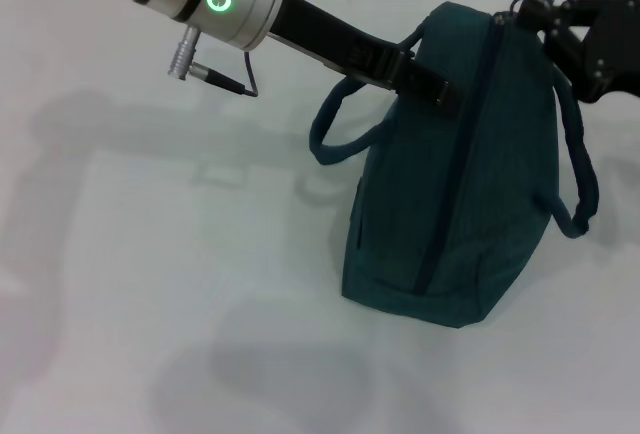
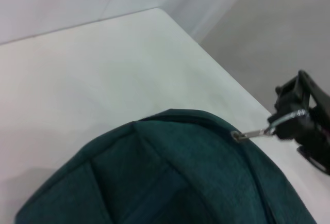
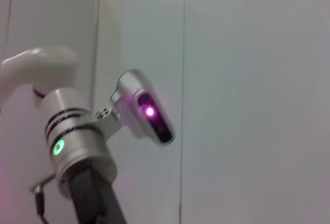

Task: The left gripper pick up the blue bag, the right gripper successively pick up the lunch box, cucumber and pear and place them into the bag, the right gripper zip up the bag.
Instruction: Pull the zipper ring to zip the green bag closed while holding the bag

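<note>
now the blue bag (image 1: 450, 174) (it reads more teal than blue) stands upright on the white table (image 1: 150, 254), its long zipper line running closed down the side that faces the head camera. the left gripper (image 1: 425, 79) is closing on the bag's upper edge beside one carry handle (image 1: 340, 124). at the bag's top far end, the right gripper (image 2: 289, 118) is pinched together on the metal zipper pull (image 2: 252, 132), holding it stretched out from the fabric. the lunch box, cucumber and pear cannot be seen.
</note>
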